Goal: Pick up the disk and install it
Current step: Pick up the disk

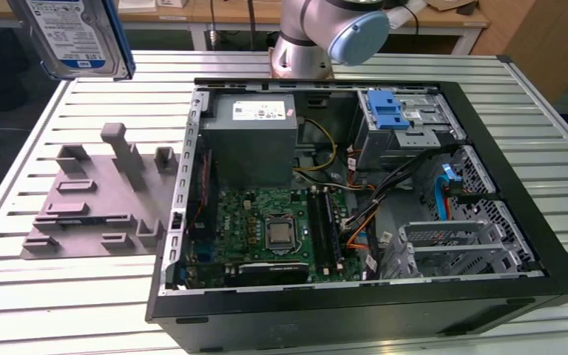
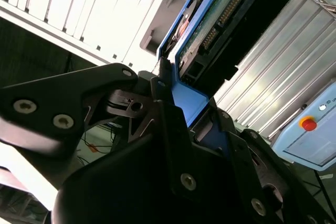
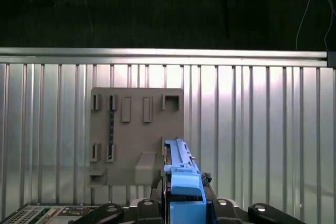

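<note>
The disk (image 1: 72, 37), a silver hard drive with a white-and-blue label in a blue carrier, hangs in the air above the table's far corner at the exterior view's left. In the second wrist view my gripper (image 2: 189, 106) is shut on the carrier's blue end, and the disk's green circuit board (image 2: 220, 14) faces the camera. In the first wrist view the disk (image 3: 181, 171) is edge-on, clamped in my gripper (image 3: 184, 203), above the grey fixture plate (image 3: 136, 135).
An open black computer case (image 1: 521, 185) lies on the slatted metal table (image 1: 67, 296). Inside are a grey power supply (image 1: 254, 140), a motherboard (image 1: 274, 229), a blue latch (image 1: 387, 111) and metal drive bays (image 1: 461, 244). The grey fixture plate (image 1: 97, 200) lies beside the case.
</note>
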Controlling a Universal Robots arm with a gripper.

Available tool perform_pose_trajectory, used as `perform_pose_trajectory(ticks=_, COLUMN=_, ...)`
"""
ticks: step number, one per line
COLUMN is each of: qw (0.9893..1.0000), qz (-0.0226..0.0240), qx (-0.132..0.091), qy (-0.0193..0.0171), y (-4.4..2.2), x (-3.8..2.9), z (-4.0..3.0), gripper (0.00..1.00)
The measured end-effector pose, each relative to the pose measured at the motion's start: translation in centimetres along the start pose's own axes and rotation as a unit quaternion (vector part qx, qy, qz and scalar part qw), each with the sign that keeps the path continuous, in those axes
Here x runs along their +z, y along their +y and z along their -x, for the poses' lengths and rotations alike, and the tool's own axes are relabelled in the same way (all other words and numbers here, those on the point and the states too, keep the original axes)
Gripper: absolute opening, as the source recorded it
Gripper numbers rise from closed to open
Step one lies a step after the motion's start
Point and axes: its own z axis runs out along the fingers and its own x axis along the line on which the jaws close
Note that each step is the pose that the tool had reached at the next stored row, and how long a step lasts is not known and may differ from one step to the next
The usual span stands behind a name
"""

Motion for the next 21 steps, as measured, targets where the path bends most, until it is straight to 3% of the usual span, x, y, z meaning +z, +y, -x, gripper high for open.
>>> perform_pose_trajectory(ticks=5, qw=1.0, qz=0.0, qx=0.0, qy=0.0, y=-0.22, x=-0.01, z=-0.45, gripper=0.37)
perform_pose_trajectory(ticks=15, qw=1.0, qz=0.0, qx=0.0, qy=0.0, y=-2.09, x=-0.04, z=-0.44, gripper=0.37)
perform_pose_trajectory(ticks=21, qw=1.0, qz=0.0, qx=0.0, qy=0.0, y=-2.77, x=-0.05, z=-0.44, gripper=0.37)
